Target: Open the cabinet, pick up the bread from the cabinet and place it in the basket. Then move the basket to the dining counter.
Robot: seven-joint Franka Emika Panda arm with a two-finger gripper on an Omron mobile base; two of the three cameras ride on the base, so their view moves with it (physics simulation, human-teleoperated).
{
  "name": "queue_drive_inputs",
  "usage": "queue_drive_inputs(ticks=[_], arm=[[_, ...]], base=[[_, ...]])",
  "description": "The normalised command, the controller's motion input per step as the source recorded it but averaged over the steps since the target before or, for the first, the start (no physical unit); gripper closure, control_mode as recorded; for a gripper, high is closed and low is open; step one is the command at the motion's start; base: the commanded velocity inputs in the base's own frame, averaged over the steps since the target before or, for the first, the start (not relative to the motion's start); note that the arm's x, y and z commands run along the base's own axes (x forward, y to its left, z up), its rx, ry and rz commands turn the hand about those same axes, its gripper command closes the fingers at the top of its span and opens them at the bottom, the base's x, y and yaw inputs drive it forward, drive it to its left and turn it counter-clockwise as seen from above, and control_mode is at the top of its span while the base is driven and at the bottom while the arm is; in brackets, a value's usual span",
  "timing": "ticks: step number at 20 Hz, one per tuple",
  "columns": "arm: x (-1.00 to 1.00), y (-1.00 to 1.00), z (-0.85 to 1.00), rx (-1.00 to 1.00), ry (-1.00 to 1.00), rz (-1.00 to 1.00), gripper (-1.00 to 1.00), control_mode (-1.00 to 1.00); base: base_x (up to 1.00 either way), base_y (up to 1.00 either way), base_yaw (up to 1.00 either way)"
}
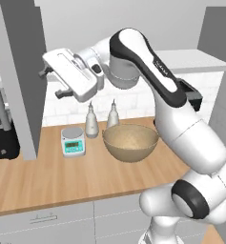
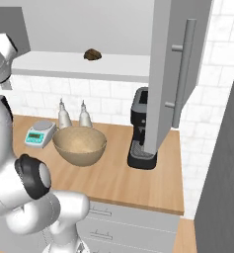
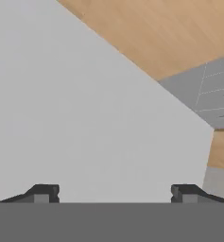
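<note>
The cabinet stands open, its right door (image 2: 180, 74) swung out with its long silver handle and its left door (image 1: 19, 81) swung out beside my hand. On the pale cabinet shelf (image 2: 64, 64) lies the bread (image 2: 92, 55), a small dark brown lump. Below it, the tan basket (image 1: 130, 141) sits upright on the wooden counter (image 1: 47, 176), seen also as the basket (image 2: 80, 145). My gripper (image 1: 51, 85) hangs high at the left, pointing at the left door's grey panel (image 3: 85, 118). The gripper (image 3: 114, 194) is open with nothing between its fingers. The dining counter is out of view.
A small kitchen scale (image 1: 73, 140) and two bottles (image 1: 91, 121) stand left of and behind the basket. A black coffee machine (image 2: 140, 131) sits under the right door. A dark appliance (image 1: 2, 138) sits at the far left. Grey drawers (image 1: 43, 219) run below the counter.
</note>
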Motion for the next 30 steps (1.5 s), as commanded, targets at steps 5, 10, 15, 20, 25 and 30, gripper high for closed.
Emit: queue_drive_inputs(ticks=[5,10,15,20,25,30], arm=[[0.1,-0.98,-0.45,0.0,0.0,-0.05,-1.0,-1.0],[0.19,-0.84,-0.35,-0.09,-0.39,-0.03,-1.0,-1.0],[0.0,-0.41,-0.52,-0.46,-0.4,0.05,-1.0,-1.0],[-0.01,-0.37,-0.61,-0.78,-0.41,0.15,-1.0,-1.0],[0.32,-0.25,-0.15,-0.64,-0.76,0.17,-1.0,-1.0],[0.75,-0.6,0.13,-0.23,-0.61,0.1,-1.0,-1.0]], base=[[0.0,0.0,0.0],[0.0,0.0,0.0],[0.0,0.0,0.0],[0.0,0.0,0.0],[0.0,0.0,0.0],[0.0,0.0,0.0]])
